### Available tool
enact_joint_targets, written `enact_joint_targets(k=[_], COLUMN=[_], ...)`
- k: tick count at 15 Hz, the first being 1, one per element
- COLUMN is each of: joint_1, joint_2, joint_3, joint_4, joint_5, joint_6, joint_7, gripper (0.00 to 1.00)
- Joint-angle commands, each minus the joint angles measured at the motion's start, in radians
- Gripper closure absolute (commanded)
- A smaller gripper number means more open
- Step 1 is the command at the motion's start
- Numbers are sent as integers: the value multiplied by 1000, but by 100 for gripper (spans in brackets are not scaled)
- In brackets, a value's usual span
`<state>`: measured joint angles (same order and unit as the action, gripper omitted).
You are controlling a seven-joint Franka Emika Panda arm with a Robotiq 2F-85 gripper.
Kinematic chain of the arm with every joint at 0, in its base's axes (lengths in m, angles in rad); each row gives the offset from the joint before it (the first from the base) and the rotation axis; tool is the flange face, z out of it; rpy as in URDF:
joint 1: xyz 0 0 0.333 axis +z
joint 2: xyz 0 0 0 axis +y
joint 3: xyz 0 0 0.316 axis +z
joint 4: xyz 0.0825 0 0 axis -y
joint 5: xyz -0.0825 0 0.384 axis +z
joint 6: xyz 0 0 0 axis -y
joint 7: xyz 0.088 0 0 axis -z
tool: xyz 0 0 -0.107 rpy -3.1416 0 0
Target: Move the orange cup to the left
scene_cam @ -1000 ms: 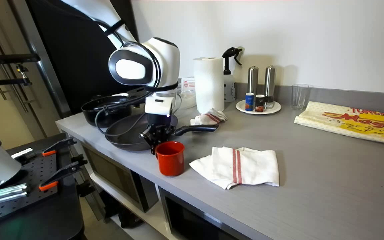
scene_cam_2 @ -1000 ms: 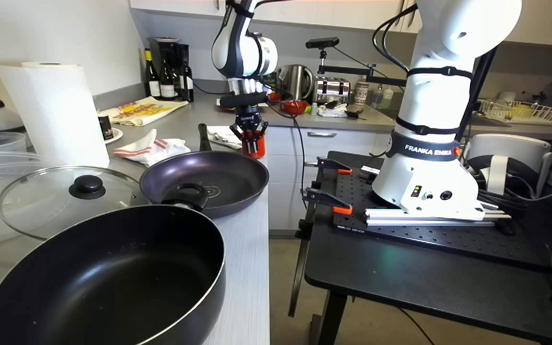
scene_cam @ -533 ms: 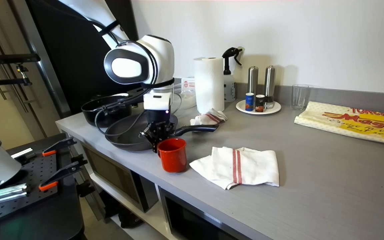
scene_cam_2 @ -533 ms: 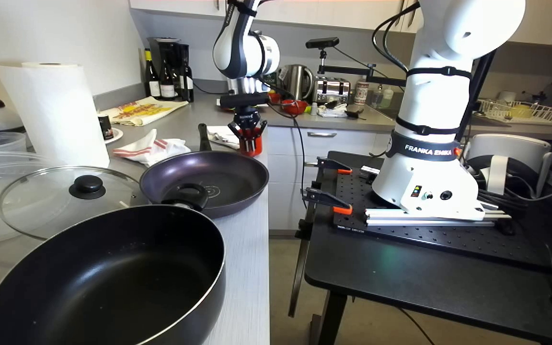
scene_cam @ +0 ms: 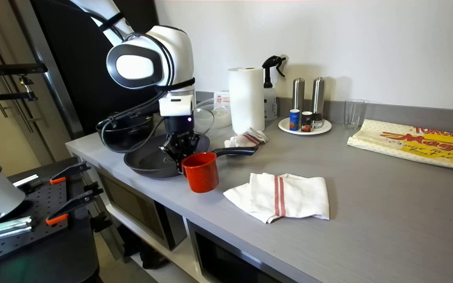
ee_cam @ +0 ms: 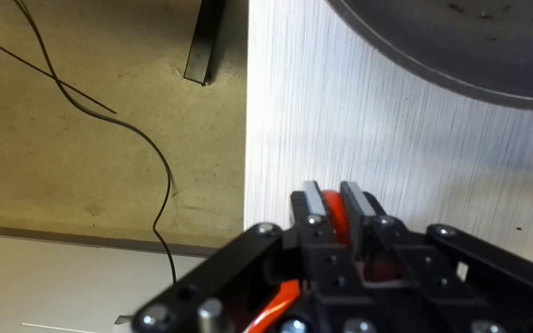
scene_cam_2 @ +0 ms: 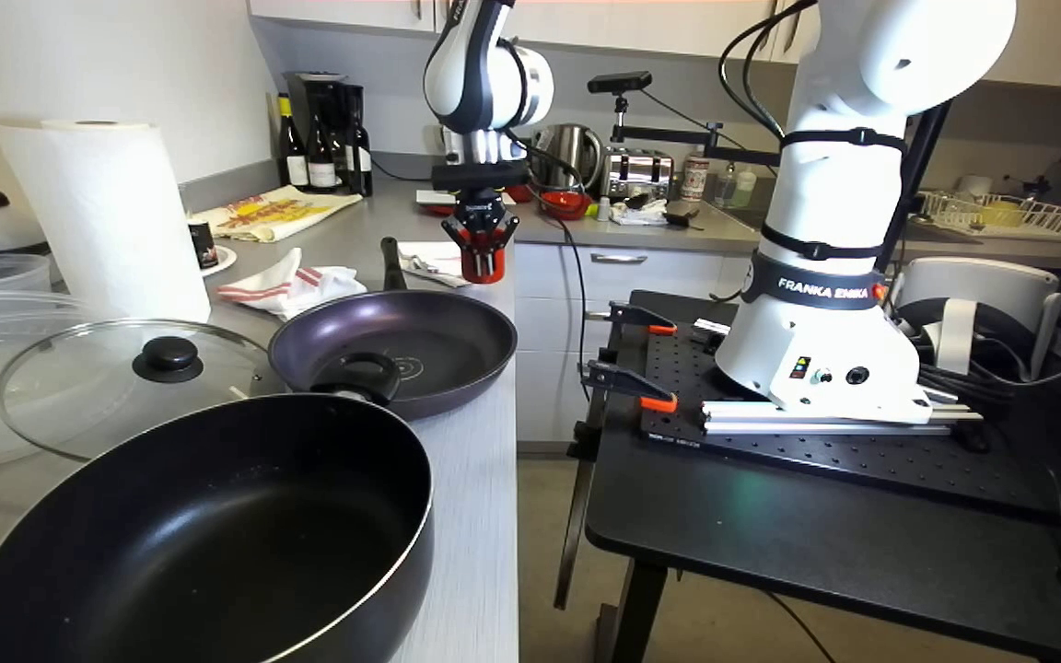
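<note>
Red-orange and round, the tapered cup hangs slightly tilted just below frame centre in an exterior view, its handle pinched by the black gripper above the grey table.

Pale wall, grey countertop, white upper cabinets, black table, tan floor

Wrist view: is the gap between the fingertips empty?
No, a red part of the orange cup shows in the gap, pinched between the finger pads.
</note>
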<state>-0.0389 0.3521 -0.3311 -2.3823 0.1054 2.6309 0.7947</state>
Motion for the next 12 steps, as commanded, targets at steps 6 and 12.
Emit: enact_joint_targets(k=[6,12], joint_1=[25,14], joint_2=[-182,-244], joint_3=[-19,34], joint_4=[-83,-31], joint_5=[-196,-306], joint_6=[-5,-89], joint_7=[98,132], gripper=[96,96])
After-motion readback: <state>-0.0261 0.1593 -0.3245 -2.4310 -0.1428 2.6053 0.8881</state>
